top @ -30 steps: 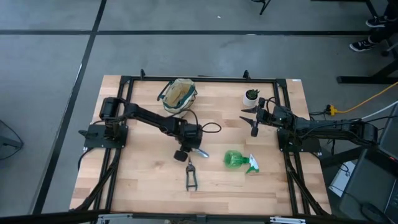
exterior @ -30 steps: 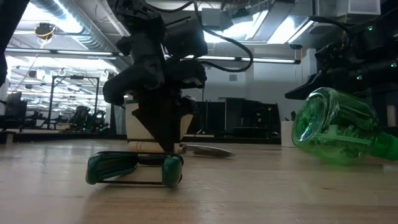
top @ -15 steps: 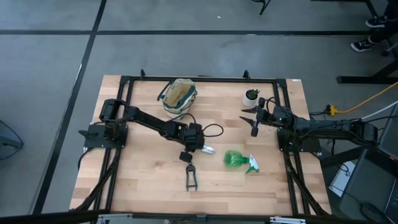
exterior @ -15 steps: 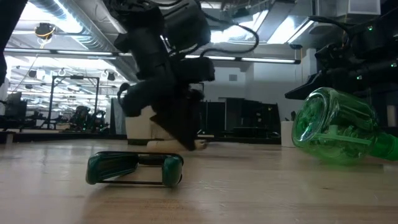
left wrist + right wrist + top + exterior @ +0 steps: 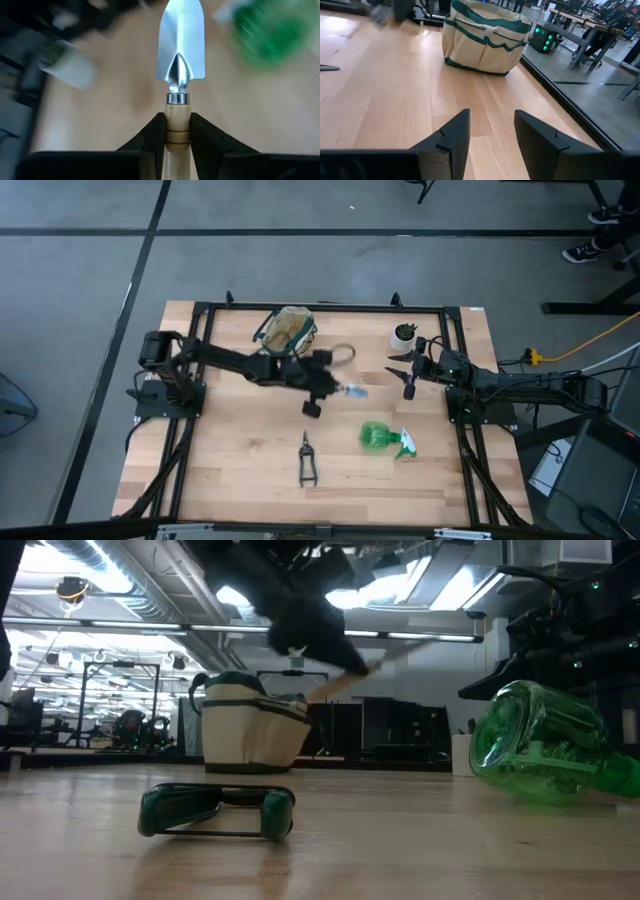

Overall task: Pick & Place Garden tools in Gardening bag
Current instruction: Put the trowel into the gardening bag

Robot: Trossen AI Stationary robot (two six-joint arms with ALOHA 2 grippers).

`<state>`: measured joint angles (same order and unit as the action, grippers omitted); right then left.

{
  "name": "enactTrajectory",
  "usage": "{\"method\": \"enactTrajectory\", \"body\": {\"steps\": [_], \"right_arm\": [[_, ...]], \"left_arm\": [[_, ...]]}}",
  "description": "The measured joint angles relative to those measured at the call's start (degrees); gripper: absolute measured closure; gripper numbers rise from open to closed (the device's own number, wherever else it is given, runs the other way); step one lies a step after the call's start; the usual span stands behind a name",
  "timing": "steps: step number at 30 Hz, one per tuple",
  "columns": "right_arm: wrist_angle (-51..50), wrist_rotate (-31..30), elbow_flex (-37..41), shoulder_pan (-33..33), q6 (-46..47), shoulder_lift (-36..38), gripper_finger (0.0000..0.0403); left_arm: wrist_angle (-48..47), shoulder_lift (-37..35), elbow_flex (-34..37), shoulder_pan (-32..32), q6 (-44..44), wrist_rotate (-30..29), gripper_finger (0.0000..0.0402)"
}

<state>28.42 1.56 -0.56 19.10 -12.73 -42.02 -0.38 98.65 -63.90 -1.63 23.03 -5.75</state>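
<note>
My left gripper (image 5: 322,383) is shut on the wooden-handled metal trowel (image 5: 180,45), held in the air near the table's middle, right of the beige gardening bag (image 5: 285,332). The bag stands on its base at the far side and also shows in the low view (image 5: 250,725). The black pruning shears (image 5: 307,461) with green grips lie flat near the front. The green spray bottle (image 5: 385,437) lies on its side to the right. My right gripper (image 5: 490,135) is open and empty at the right edge (image 5: 408,370). The hand rake is out of view. My left gripper pinches the trowel's wooden handle (image 5: 178,131) between its two fingers (image 5: 150,137), just behind the metal collar. The fingers lie along the handle, and the blade (image 5: 181,37) points straight out past them. The trowel is lifted clear of the table, its blade end (image 5: 352,391) toward the table's right.
A small plant in a white pot (image 5: 403,334) stands at the far right, close to my right gripper. A black frame (image 5: 330,308) runs round the table's edges. Bare wood lies between the shears and the bag.
My left gripper has risen off the table with the trowel and gone toward the far edge and the bag. It has tipped, so the trowel has gone from lying on the wood to pointing right in the air, clear of the table.
</note>
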Motion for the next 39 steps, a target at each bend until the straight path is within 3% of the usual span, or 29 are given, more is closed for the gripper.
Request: {"method": "enactTrajectory", "body": {"steps": [8, 17, 23, 32, 39], "right_arm": [[0.0, 0.0, 0.0, 0.0, 0.0, 0.0, 0.0245], [0.0, 0.0, 0.0, 0.0, 0.0, 0.0, 0.0245], [0.0, 0.0, 0.0, 0.0, 0.0, 0.0, 0.0245], [0.0, 0.0, 0.0, 0.0, 0.0, 0.0, 0.0245], [0.0, 0.0, 0.0, 0.0, 0.0, 0.0, 0.0245]], "left_arm": [[11.2, -1.6, -0.1, -8.4, -1.7, 7.6, 0.0336], [19.3, -1.6, -0.1, -6.0, -2.8, 6.3, 0.0336], [24.9, -1.6, -0.1, -2.5, -2.8, -3.5, 0.0336], [34.2, -1.6, -0.1, -0.1, -4.9, -13.7, 0.0336], [35.3, -1.6, -0.1, 2.0, 2.6, -33.6, 0.0336]]}}
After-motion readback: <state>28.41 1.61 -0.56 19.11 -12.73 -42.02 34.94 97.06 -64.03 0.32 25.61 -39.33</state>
